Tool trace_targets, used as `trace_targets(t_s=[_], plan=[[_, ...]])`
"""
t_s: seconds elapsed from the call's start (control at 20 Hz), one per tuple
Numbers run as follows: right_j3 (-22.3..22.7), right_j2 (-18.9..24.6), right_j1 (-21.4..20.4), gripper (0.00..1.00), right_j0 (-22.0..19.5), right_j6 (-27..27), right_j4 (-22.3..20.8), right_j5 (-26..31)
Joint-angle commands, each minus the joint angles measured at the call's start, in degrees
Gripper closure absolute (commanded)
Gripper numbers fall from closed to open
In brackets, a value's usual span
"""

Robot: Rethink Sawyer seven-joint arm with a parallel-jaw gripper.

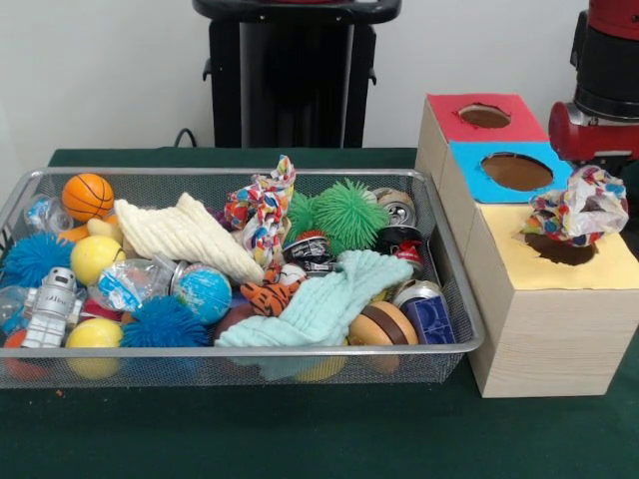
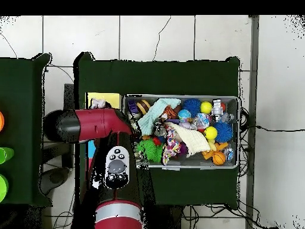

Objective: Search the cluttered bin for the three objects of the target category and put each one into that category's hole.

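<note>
- One printed wrapper (image 1: 577, 208) sits bunched on the rim of the yellow-topped hole (image 1: 561, 250).
- The gripper is hidden behind the arm (image 2: 95, 124); its state is unclear.
- Another printed wrapper (image 1: 262, 210) lies in the mesh bin (image 1: 454, 344).

My bin (image 1: 240, 178) is silver wire mesh, metal-rimmed; the printed wrapper (image 1: 262, 212) in it is thin and crinkly; the box (image 1: 544, 324) is pale matt wood-grain, yellow-topped; the worktop (image 1: 300, 429) is matt green felt-like cloth.
</note>
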Motion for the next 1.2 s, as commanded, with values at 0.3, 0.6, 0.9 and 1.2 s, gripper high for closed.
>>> trace_targets(t_s=[0.3, 0.6, 0.9, 1.2], plan=[[0.0, -4.2, 4.8, 1.00, -1.2, 4.7, -5.8, 0.6], [1.5, -3.2, 4.8, 1.00, -2.4, 4.6, -5.6, -3.2], [3.1, -2.4, 2.6, 1.00, -3.2, 3.5, -4.8, -0.1], [3.4, -2.3, 1.2, 1.00, -3.5, 2.1, -5.4, 1.6]])
